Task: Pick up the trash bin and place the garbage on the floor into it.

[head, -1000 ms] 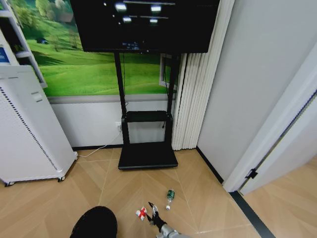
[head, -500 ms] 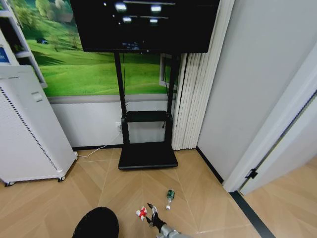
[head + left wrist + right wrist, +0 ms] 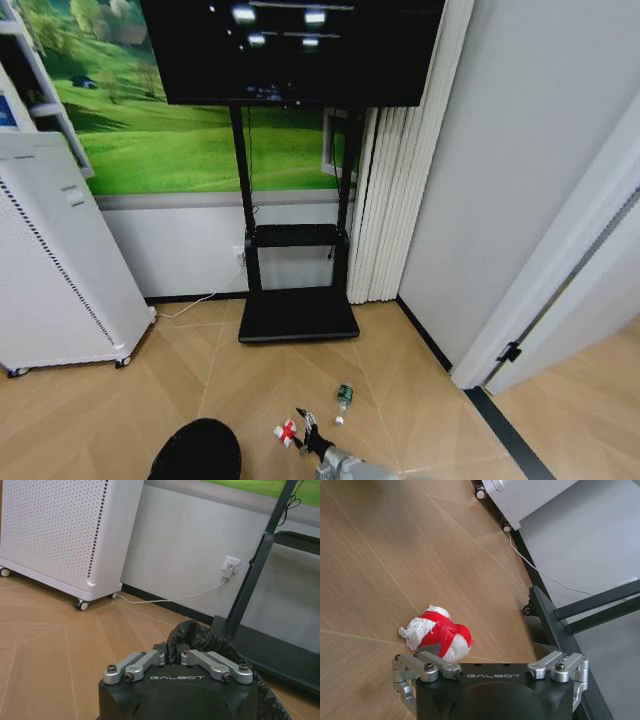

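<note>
Trash bin point(image 3: 196, 452) held by left gripper point(image 3: 176, 656); right gripper point(image 3: 305, 432) wide beside red-white wrapper point(image 3: 286, 432); nothing binned visibly.

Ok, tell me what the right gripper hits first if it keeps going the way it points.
Most likely the red-and-white crumpled wrapper on the floor: it lies just ahead of the right gripper, whose jaws stand open. Past it is bare floor, though depth is unclear.

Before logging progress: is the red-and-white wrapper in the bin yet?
Not yet. The red-and-white wrapper lies on the floor just ahead of the open right gripper.
</note>
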